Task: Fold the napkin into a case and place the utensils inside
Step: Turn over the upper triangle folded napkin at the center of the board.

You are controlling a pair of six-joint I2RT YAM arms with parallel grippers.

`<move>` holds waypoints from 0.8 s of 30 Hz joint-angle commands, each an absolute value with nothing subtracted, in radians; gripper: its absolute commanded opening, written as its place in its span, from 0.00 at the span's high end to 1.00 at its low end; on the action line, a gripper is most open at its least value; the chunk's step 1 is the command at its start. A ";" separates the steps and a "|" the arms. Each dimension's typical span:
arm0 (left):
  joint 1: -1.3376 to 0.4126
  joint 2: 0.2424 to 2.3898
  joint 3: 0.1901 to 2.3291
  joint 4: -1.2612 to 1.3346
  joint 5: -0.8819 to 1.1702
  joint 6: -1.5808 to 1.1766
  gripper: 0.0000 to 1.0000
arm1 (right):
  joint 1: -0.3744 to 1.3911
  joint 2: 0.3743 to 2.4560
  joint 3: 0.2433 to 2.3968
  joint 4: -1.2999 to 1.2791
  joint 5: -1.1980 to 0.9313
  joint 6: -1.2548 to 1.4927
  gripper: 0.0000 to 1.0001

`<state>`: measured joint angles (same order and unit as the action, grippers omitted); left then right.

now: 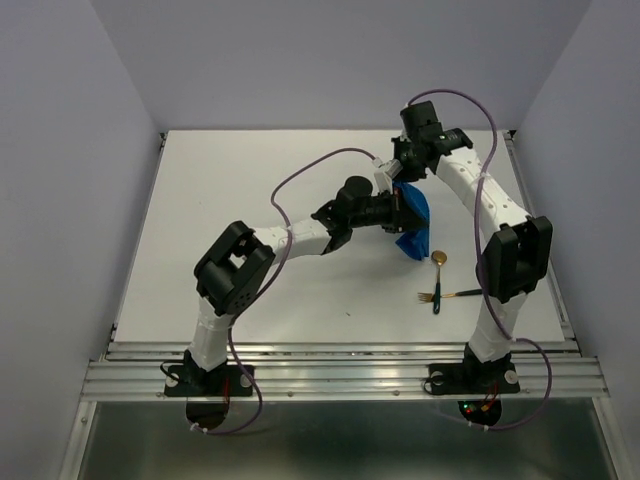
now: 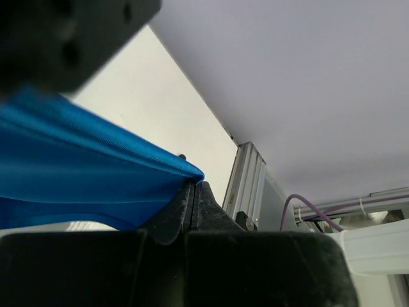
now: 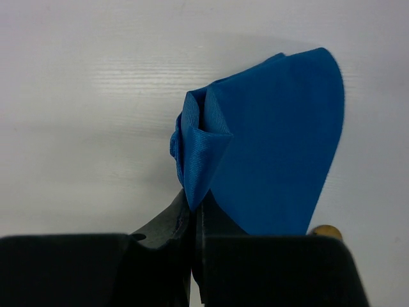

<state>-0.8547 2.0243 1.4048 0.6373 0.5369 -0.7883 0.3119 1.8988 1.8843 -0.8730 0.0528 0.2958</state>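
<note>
The blue napkin (image 1: 413,222) hangs bunched above the table between both arms. My left gripper (image 2: 193,187) is shut on one corner of the napkin (image 2: 77,166), the cloth stretching away to the left. A folded corner of the napkin (image 3: 268,147) is pinched in my right gripper (image 3: 195,208), which is shut, and the rest drapes down toward the table. Spoon (image 1: 438,270) and fork (image 1: 445,296) lie crossed on the table just in front of the hanging cloth, gold heads and dark handles showing. A gold tip of the spoon (image 3: 326,231) peeks beside the right finger.
The white table (image 1: 250,200) has a metal rail (image 2: 246,185) at its right edge and another along its near edge (image 1: 340,365). Purple cables (image 1: 310,175) loop over both arms. Grey walls close in the back and sides.
</note>
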 commanded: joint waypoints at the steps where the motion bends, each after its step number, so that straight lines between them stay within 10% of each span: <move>1: -0.850 1.869 1.292 0.726 0.631 -0.781 1.00 | 0.356 1.859 1.822 -0.655 -0.029 0.371 0.99; 15: -0.841 1.854 1.409 0.451 0.554 -0.643 1.00 | 0.263 1.756 1.744 -0.523 -0.058 0.479 0.99; 24: -0.916 2.195 1.984 0.260 0.589 -0.630 1.00 | -0.021 1.652 1.667 -0.541 -0.124 0.427 0.99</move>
<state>-0.8696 2.0697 1.7199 0.3416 0.5148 -0.6430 0.0471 1.7176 1.6520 -0.5964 -0.1024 0.4492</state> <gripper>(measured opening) 0.025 0.045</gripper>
